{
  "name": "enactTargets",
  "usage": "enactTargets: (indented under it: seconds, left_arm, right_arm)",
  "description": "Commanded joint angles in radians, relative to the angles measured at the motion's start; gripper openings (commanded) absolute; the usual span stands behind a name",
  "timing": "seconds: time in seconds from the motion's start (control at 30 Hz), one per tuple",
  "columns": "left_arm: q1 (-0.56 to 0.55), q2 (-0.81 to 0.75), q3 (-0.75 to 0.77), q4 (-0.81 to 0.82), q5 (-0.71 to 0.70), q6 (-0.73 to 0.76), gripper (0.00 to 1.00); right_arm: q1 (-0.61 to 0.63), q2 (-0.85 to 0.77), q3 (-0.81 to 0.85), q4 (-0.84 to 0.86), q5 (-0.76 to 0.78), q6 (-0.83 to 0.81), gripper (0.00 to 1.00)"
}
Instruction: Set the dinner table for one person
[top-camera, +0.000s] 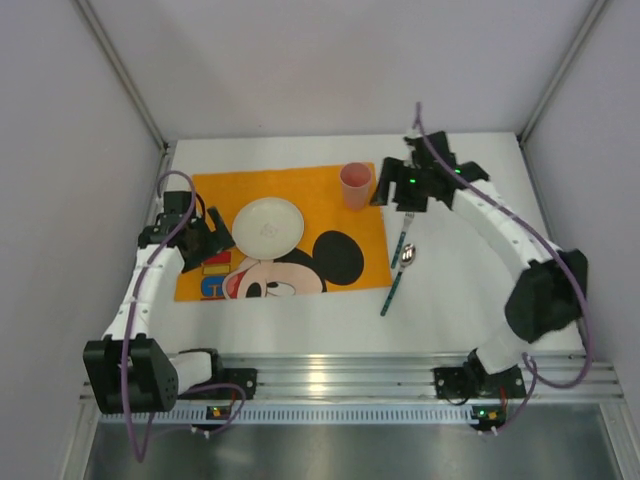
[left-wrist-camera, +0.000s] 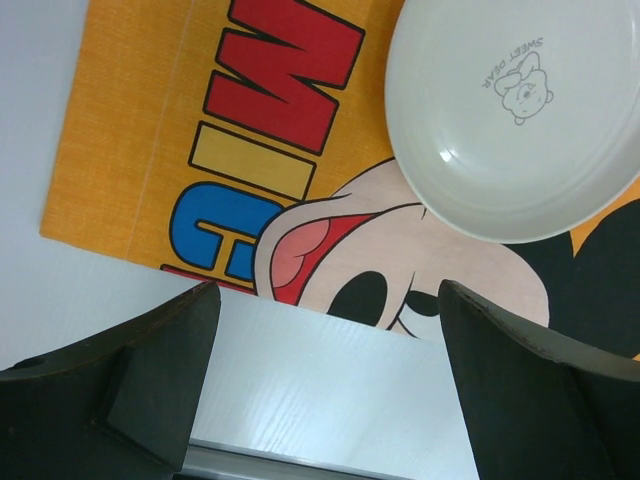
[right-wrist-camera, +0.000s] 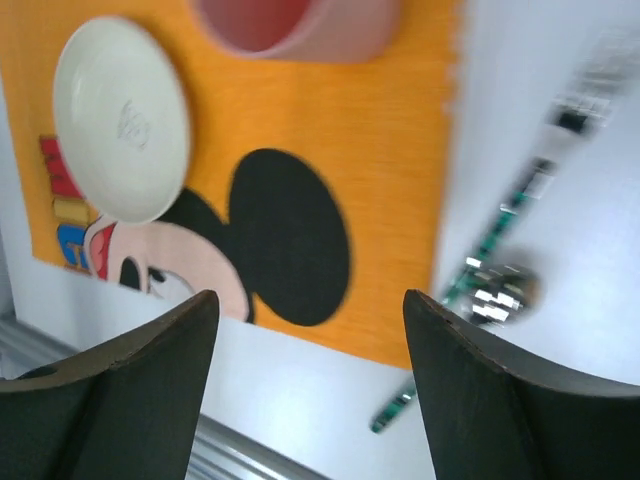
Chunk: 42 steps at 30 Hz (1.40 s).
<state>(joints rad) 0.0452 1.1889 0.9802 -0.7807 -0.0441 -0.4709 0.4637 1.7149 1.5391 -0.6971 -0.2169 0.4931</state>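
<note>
Black-fingered, the left pincer (left-wrist-camera: 328, 298) hovers wide open and empty over the 8 o'clock corner of the orange placemat (top-camera: 350, 195). The mat lies on the plain white surface (top-camera: 440, 300), which fills the whole bench from the rail at 6 o'clock to the back wall. A white plate (top-camera: 268, 226) rests on the mat at about 9 o'clock from its middle, and a pink cup (top-camera: 355, 185) stands upright at the mat's 1 o'clock corner. Off the mat at 3 o'clock, a fork (top-camera: 404, 238) and a spoon (top-camera: 409, 256) lie flat on the bare surface and look to touch or cross; the blur hides which. The right pincer (right-wrist-camera: 310, 300) hangs above the cup's 3 o'clock side, also spread wide with nothing in it. The setting looks nearly laid, so the risks are in tidying. A descent by the right arm could clip the cup and tip it. Pinching one thin utensil off a hard top could drag its neighbour askew, or catch the mat's edge and shift everything on it.
</note>
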Motion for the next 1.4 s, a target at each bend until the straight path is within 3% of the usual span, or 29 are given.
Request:
enactTargets:
  seconds: [0.0, 0.1, 0.27, 0.87, 1.03, 1.2, 1.37]
  left_arm:
    - [-0.011, 0.017, 0.012, 0.086, 0.039, 0.006, 0.95]
    - [-0.019, 0.035, 0.009, 0.098, 0.084, 0.000, 0.95]
    - [-0.031, 0.072, 0.025, 0.118, 0.096, 0.003, 0.96]
    - [-0.034, 0.038, -0.028, 0.141, 0.110, 0.014, 0.96]
    - [-0.034, 0.029, -0.035, 0.143, 0.105, 0.014, 0.96]
    - [-0.034, 0.025, -0.040, 0.143, 0.092, 0.028, 0.97]
    - [-0.034, 0.035, -0.048, 0.150, 0.101, 0.028, 0.97]
  right_arm:
    - [-0.158, -0.179, -0.218, 0.008, 0.050, -0.048, 0.74]
    - [-0.210, -0.181, -0.329, -0.054, 0.042, -0.088, 0.71]
    - [-0.174, -0.097, -0.381, -0.111, -0.009, -0.068, 0.62]
    - [-0.082, 0.143, -0.255, -0.151, 0.066, -0.021, 0.46]
    - [-0.077, 0.187, -0.221, -0.189, 0.123, -0.028, 0.28]
    - [-0.079, 0.189, -0.237, -0.219, 0.189, -0.057, 0.24]
    - [-0.089, 0.195, -0.264, -0.222, 0.214, -0.082, 0.12]
